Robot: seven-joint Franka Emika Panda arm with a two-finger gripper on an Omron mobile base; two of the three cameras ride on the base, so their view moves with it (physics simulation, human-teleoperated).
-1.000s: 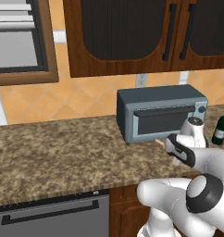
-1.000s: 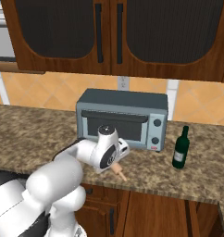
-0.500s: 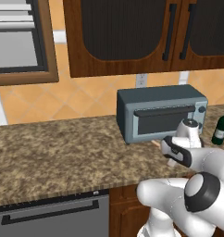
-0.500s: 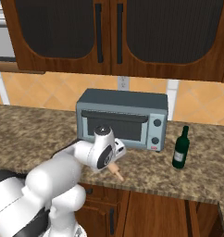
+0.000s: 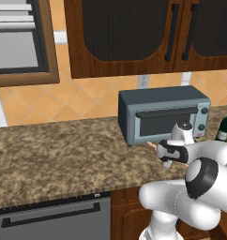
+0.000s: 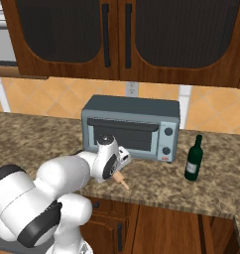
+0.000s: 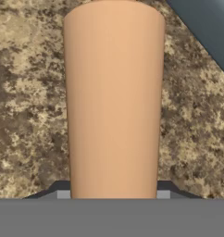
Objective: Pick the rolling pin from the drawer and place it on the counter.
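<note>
The rolling pin (image 7: pixel 114 97), a light-brown wooden rod, runs up the middle of the hand view between the dark fingertips (image 7: pixel 60 190). My gripper (image 5: pixel 170 153) is shut on it, low over the counter (image 5: pixel 64 154), just in front of the toaster oven. One narrow handle end (image 5: pixel 151 145) pokes out left of the hand. The other handle end (image 6: pixel 122 183) points down at the counter (image 6: pixel 156 186) beside the gripper (image 6: pixel 113 170). I cannot tell whether the pin touches the granite (image 7: pixel 30 102).
A grey toaster oven (image 5: pixel 162 115) (image 6: pixel 132 129) stands right behind the hand, its corner (image 7: pixel 206 28) close by. A dark green bottle (image 6: pixel 193 158) (image 5: pixel 224 124) stands to its right. The grey dishwasher front (image 5: pixel 54 220) sits under the counter edge. Dark cabinets (image 6: pixel 127 34) hang above.
The hand with the rolling pin has shifted a little to the left and slightly lower over the counter. Toaster oven and bottle have not moved.
</note>
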